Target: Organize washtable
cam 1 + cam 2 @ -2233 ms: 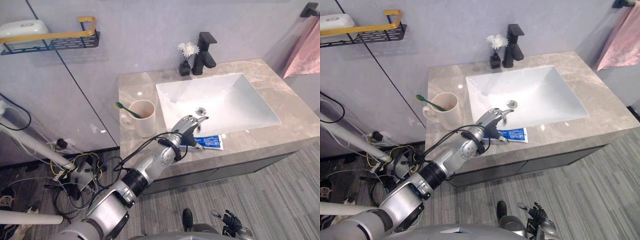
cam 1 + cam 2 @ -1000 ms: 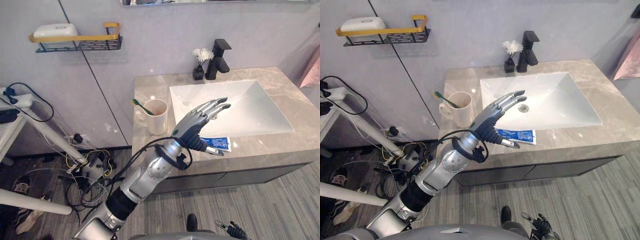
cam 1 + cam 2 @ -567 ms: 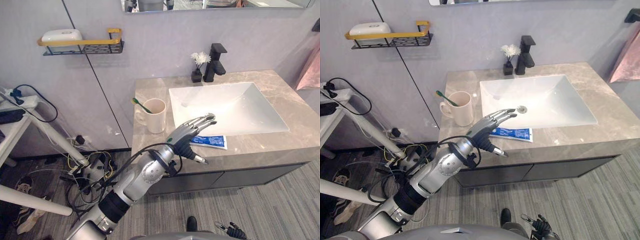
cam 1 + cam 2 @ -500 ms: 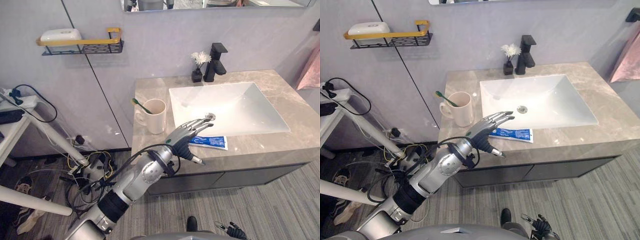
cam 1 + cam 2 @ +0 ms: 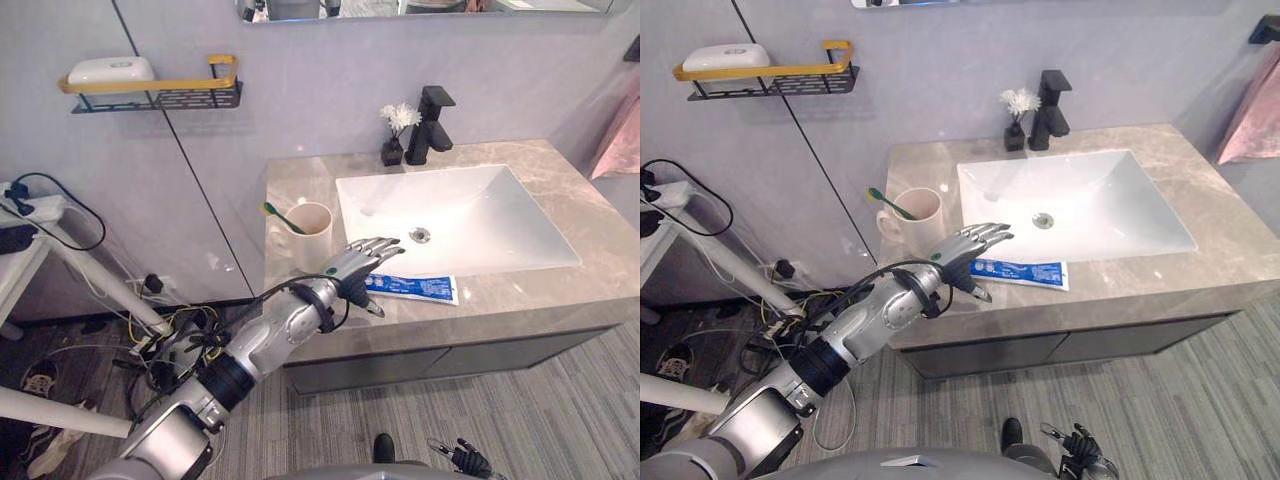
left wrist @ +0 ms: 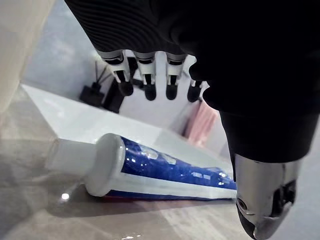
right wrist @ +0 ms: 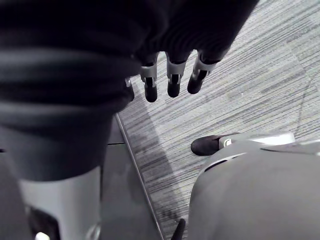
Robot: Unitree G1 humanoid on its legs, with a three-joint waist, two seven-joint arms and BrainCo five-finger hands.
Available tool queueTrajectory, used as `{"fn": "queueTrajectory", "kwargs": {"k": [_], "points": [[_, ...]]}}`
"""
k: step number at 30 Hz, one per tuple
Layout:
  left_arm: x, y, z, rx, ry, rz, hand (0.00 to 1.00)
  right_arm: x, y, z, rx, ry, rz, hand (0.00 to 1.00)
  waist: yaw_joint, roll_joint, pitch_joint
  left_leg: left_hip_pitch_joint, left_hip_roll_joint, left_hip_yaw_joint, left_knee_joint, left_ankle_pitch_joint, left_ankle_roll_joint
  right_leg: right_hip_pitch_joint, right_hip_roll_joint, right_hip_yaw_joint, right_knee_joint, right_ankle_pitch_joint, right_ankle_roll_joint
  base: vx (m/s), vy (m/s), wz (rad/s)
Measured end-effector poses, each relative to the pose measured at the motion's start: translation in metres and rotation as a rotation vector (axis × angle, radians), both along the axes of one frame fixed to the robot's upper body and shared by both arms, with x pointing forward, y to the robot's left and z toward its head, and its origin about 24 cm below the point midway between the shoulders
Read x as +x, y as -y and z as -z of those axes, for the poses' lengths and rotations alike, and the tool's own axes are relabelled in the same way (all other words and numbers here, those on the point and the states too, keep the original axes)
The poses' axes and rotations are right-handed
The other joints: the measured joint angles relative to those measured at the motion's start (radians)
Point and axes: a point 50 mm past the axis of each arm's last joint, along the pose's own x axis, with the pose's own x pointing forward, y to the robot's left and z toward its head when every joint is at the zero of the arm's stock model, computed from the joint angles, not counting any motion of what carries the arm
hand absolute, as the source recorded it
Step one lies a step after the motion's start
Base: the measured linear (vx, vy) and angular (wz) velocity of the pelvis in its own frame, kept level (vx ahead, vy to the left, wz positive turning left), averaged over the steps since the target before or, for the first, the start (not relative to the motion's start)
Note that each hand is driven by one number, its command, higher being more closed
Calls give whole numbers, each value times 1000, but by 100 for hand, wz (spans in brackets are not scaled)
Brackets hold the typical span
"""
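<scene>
Along the front strip of the bench (image 5: 545, 296), between the sink (image 5: 480, 215) and the bench's front edge, the toothpaste tube (image 5: 415, 288) lies flat with its white cap (image 6: 65, 157) pointing toward the mug (image 5: 312, 232), which holds a green toothbrush (image 5: 280, 217). The left hand (image 5: 360, 262) hovers over the cap end, its fingers (image 6: 150, 85) straight and relaxed and its thumb (image 6: 260, 200) spread to the near side. It grasps nothing, and the wrist view shows clear space between fingertips and tube. The right hand (image 7: 172, 82) hangs slack beside the body over the floor, fingers loose and empty. The likely step is a descent to pinch the tube. The main risk is that it lies low on hard, smooth stone near the edge. Fingers closing without getting under it could skid it forward off the bench or sideways into the sink. A grip landing on the soft body instead of the firm shoulder by the cap might let it sag or slip. The mug stands just beside the hand, so a wide swing could knock it.
</scene>
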Motion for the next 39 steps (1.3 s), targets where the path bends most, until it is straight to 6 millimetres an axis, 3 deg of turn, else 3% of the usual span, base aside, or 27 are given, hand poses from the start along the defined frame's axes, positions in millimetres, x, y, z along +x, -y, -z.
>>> {"fn": "queueTrajectory", "kwargs": {"k": [17,30,31,39], "points": [[10,2,8,84,2,-1,0,1,-1,0,3,2,1,0,-5,-8,7,2,0,8,-7,0,0,-4,1,1,0,0,0,-6,-2,0],[21,0,10,118,1,-29,0,7,-3,-1,6,17,-3,0,-25,-10,11,4,0,13,-10,0,-1,-5,1,2,0,-1,0,0,0,0],[21,0,10,118,0,-29,100,7,-3,-1,6,17,-3,0,-25,-10,11,4,0,13,-10,0,-1,-5,1,2,0,-1,0,0,0,0],[21,1,13,118,-11,-21,100,9,-3,-1,6,21,-3,0,-25,-10,16,6,0,15,-11,0,-1,-4,1,3,0,-1,1,0,0,0]]}}
